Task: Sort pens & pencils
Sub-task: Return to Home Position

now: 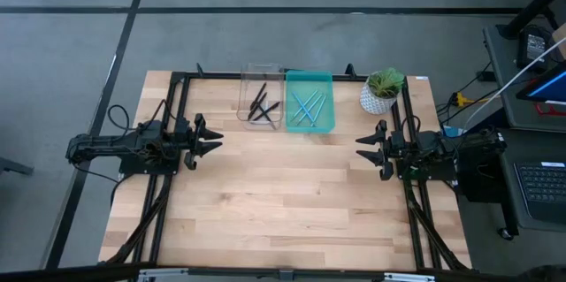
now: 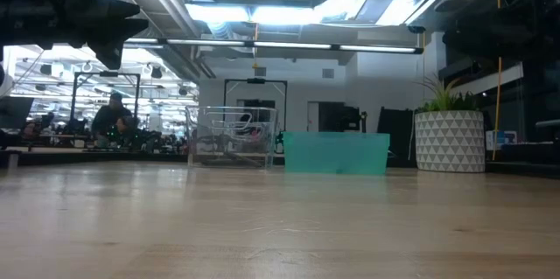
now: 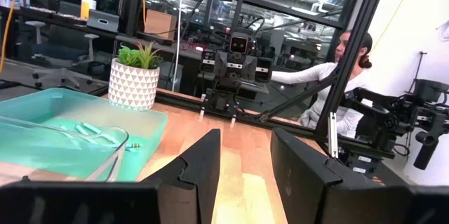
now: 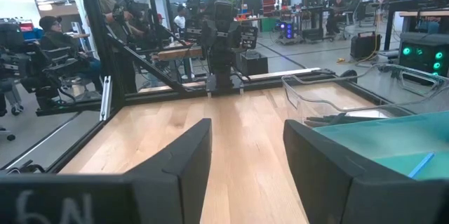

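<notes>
A clear bin (image 1: 262, 95) at the table's far side holds several dark pens (image 1: 263, 105). Right of it, touching it, a teal bin (image 1: 309, 101) holds several light blue pencils (image 1: 307, 107). Both bins stand on the table in the low view too, the clear bin (image 2: 230, 137) and the teal bin (image 2: 336, 152). My left gripper (image 1: 215, 140) hovers open at the table's left edge. My right gripper (image 1: 363, 148) hovers open at the right edge. Neither is near the bins, and both point toward the table's middle.
A potted plant in a white patterned pot (image 1: 381, 92) stands at the far right corner, right of the teal bin. Bare wood (image 1: 292, 185) stretches between the two grippers. A black frame (image 1: 177, 87) runs along the table's sides. People sit beyond the table (image 3: 337, 76).
</notes>
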{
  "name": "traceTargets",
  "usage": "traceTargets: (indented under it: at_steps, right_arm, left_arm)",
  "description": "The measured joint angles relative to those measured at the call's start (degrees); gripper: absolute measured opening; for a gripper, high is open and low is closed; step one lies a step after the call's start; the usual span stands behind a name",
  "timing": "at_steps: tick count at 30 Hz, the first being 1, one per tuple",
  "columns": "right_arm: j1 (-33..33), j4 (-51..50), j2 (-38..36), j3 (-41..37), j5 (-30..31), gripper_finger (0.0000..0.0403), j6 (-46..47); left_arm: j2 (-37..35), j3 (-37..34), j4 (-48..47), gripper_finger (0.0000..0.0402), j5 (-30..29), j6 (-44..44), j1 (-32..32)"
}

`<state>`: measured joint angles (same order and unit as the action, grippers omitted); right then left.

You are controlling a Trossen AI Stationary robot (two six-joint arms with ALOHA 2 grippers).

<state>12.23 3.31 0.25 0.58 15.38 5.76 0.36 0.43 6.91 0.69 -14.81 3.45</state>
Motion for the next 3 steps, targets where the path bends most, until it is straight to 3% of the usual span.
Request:
traceTargets:
  at_steps: [3]
  right_arm:
    - [0.02,0.02,0.00,0.00,0.01,0.0180,-0.03]
  left_arm:
    - [0.00,0.00,-0.02,0.0121,0.00,0.00,0.02]
